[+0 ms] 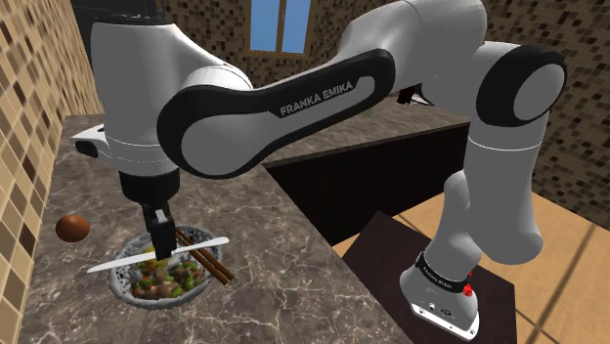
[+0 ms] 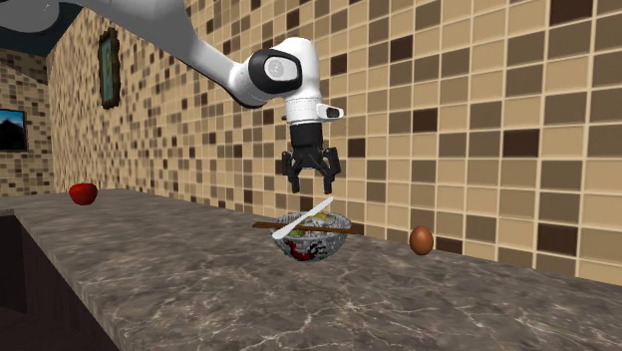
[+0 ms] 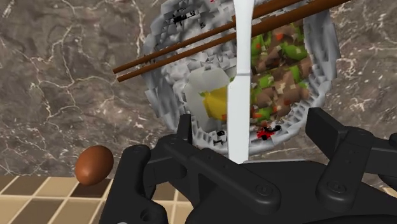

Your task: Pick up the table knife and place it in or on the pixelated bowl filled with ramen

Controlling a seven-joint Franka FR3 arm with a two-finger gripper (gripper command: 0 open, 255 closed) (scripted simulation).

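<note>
1. Gripper: all black and matte, hanging from the white arm straight above the bowl. Its two fingers are spread wide and grip nothing. The second exterior view shows a clear gap between the fingertips and the knife below.
2. Knife: a long, narrow, flat strip drawn plain white to pale grey, with a smooth surface. It lies across the top of the bowl, bridging the rim, with one end sticking out past the edge. In the wrist view it runs between the two fingers without touching either.
3. Bowl: round and shallow, with a blocky grey-and-white pixelated wall carrying a few black and red specks. It stands upright on the counter.
4. Filling: coarse pixel blocks of green, brown and red. A pale, rounded piece with a yellow centre sits beside the knife.
5. Chopsticks: two thin, straight, dark brown rods lying side by side across the rim. They cross the knife at an angle.
6. Counter: dark brown stone look with pale veins and a slightly glossy surface.
7. Brown oval: smooth, egg-shaped and reddish brown. It rests on the counter near the bowl but apart from it, close to the wall.
8. Red round thing: it sits on the counter well apart from the bowl, towards the second exterior view's left.
9. Wall: small square tiles in a mix of tan, beige and dark brown.
</note>
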